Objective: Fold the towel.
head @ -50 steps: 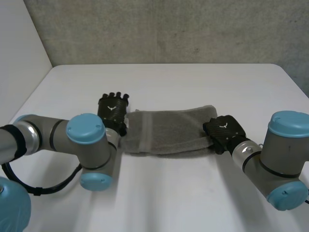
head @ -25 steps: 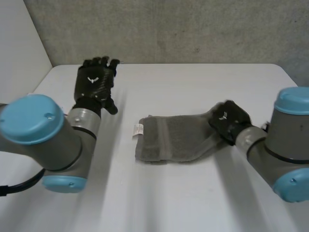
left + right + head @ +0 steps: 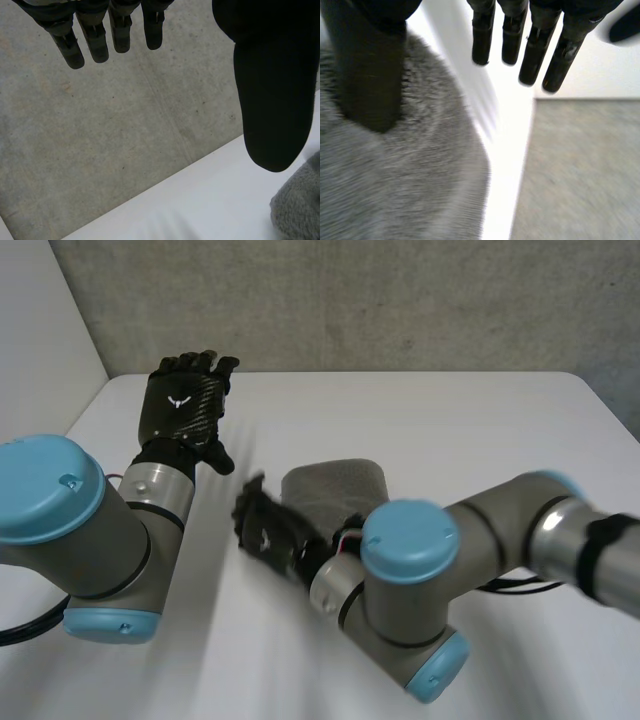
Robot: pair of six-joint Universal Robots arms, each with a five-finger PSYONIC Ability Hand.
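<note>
My left hand (image 3: 185, 405) and right hand (image 3: 263, 526) hover released; the towel (image 3: 335, 482) looks soft, light and limp, best pinched at an edge.

head view looks down at table (image 3: 450, 420); wrist views close, both share towel (image 3: 395, 175).

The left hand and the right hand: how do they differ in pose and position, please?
The left hand is raised at the table's far left, clear of the towel; the right hand is low at the towel's edge. The left hand's thumb is beside the towel; the right hand's is over it. Both are open, holding nothing.
</note>
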